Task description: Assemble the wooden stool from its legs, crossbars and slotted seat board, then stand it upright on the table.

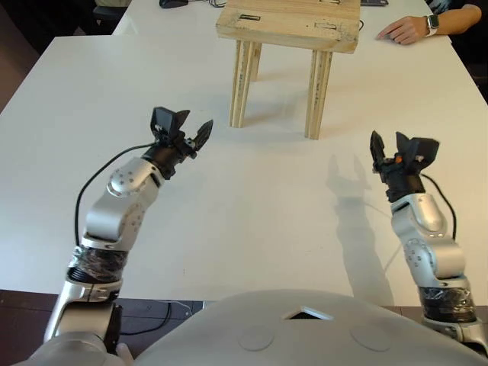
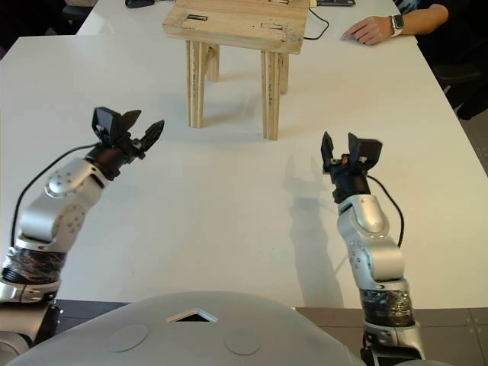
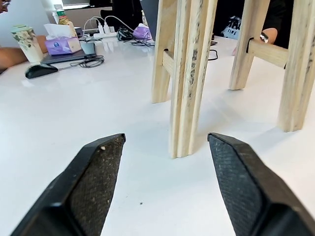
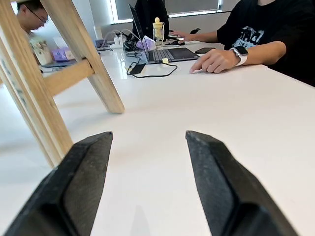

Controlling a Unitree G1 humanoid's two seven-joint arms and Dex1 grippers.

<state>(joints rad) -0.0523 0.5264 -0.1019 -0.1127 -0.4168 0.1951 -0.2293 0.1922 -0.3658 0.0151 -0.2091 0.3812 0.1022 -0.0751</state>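
The wooden stool stands upright on the white table, far centre, its slotted seat board on top and its legs on the tabletop. A crossbar joins the legs under the seat. My left gripper hovers open over the table, front-left of the stool, holding nothing. Over the table's right side my right gripper is open and empty, front-right of the stool. In the left wrist view the nearest stool leg stands just beyond the fingers.
A person's hand with a wristwatch rests on the table's far right edge. A laptop, cables, a bottle and a tissue box sit at the far end. A computer mouse lies at the far left.
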